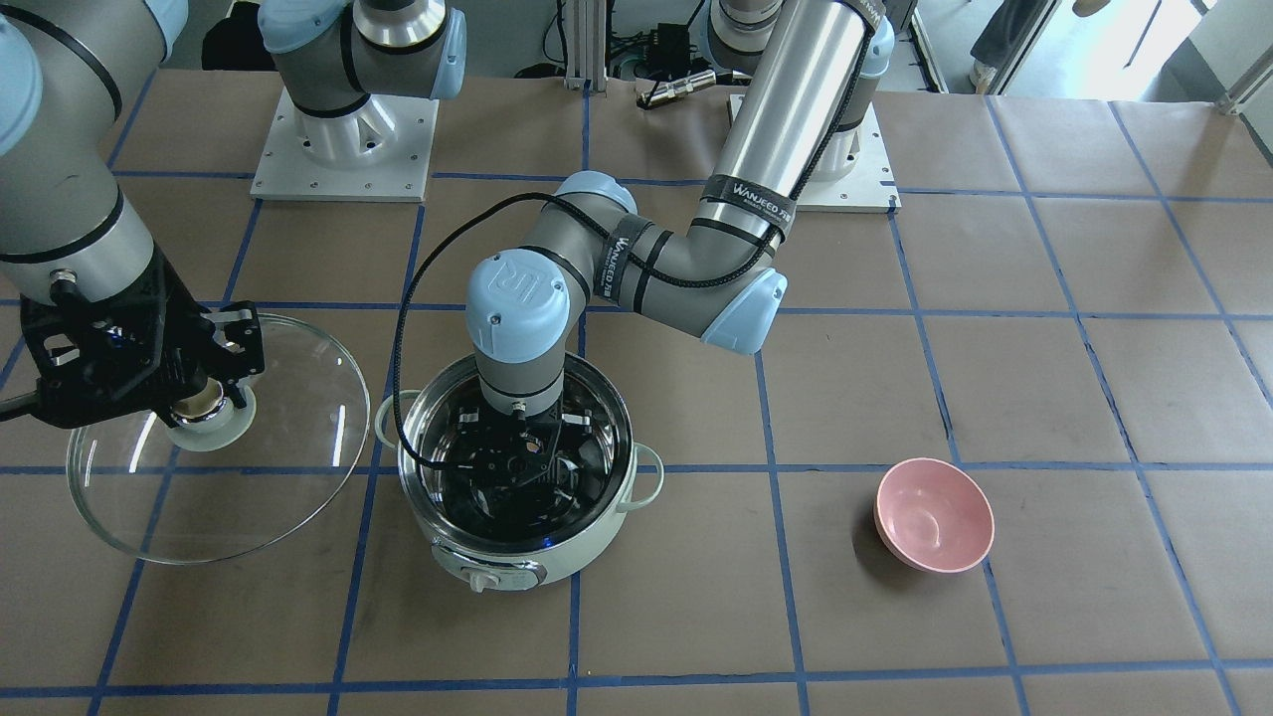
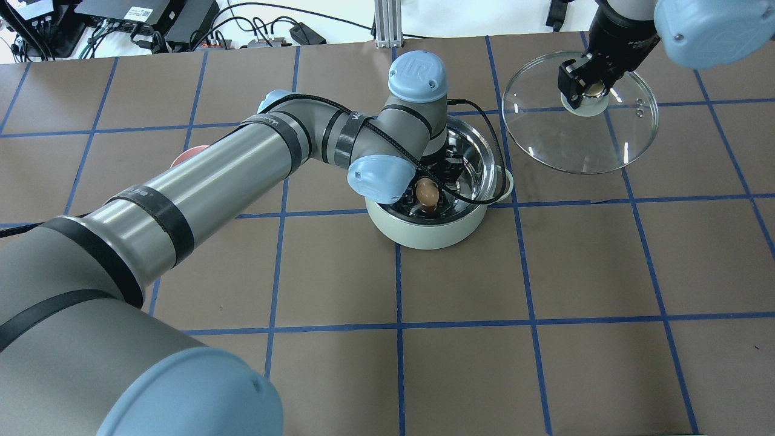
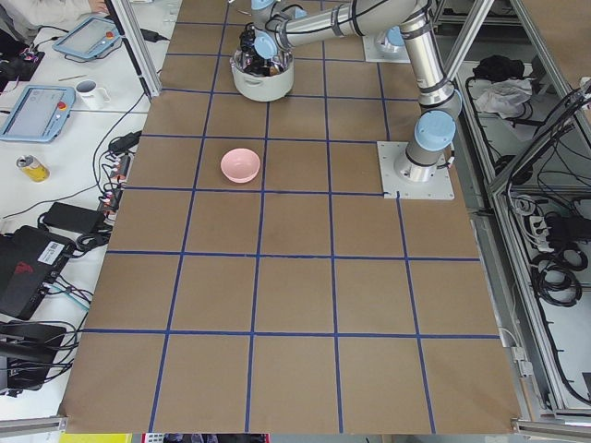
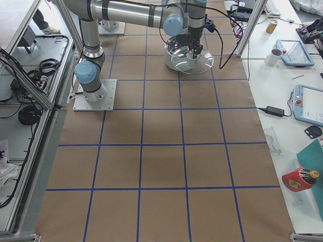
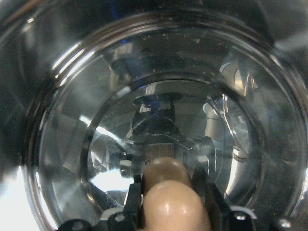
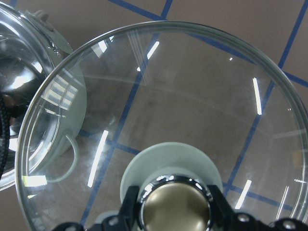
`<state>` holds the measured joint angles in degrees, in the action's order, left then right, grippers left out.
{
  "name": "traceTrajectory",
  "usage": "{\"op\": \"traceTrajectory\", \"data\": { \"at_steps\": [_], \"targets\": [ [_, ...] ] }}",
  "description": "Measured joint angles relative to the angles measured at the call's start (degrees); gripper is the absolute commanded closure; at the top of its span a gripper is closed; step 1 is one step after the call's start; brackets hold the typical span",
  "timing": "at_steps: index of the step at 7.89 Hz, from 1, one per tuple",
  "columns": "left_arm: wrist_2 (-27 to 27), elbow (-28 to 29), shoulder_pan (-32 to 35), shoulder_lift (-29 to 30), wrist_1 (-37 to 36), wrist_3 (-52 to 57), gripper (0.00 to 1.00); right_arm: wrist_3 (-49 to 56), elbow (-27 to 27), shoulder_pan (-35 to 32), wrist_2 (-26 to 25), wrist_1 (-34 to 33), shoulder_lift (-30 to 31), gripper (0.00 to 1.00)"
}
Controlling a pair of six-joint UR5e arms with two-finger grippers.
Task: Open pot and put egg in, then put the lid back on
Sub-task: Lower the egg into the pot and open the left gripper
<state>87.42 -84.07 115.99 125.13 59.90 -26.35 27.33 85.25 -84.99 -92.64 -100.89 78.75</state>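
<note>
Steel walls shine all round the egg (image 2: 427, 192), because it is down inside the open pot (image 1: 587, 557) and not on the table. The left gripper (image 5: 172, 192) reaches into the pot from above, and its two fingers pinch the egg, one on each side. I cannot tell if the egg is touching the bottom of the pot or hanging just over it. Off to one side, the right gripper (image 6: 175, 207) has its fingers squeezed on the round beige knob (image 1: 204, 406) of the glass lid (image 1: 278, 477). It holds the lid about level and beside the pot, not over it. A pink bowl (image 1: 933, 514) sits on the table well away from the pot, with nothing in it. So I think this is the step of putting the egg in. Next, I think the left fingers should be low and open slowly, so the egg does not drop and crack. Then that arm must lift clear out of the pot, or the lid will bump it. After that the lid can go over the pot and sit flat on the rim.
</note>
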Motion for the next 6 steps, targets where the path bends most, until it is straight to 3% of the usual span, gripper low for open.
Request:
{"op": "traceTrajectory", "data": {
  "at_steps": [1,6],
  "targets": [
    [0.2,0.0,0.1,0.0,0.3,-0.1,0.32,0.0,0.0,0.0,0.0,0.0,0.0,1.00],
    [0.3,0.1,0.1,-0.2,0.0,-0.1,0.27,0.0,0.0,0.0,0.1,0.1,0.0,1.00]
  ]
}}
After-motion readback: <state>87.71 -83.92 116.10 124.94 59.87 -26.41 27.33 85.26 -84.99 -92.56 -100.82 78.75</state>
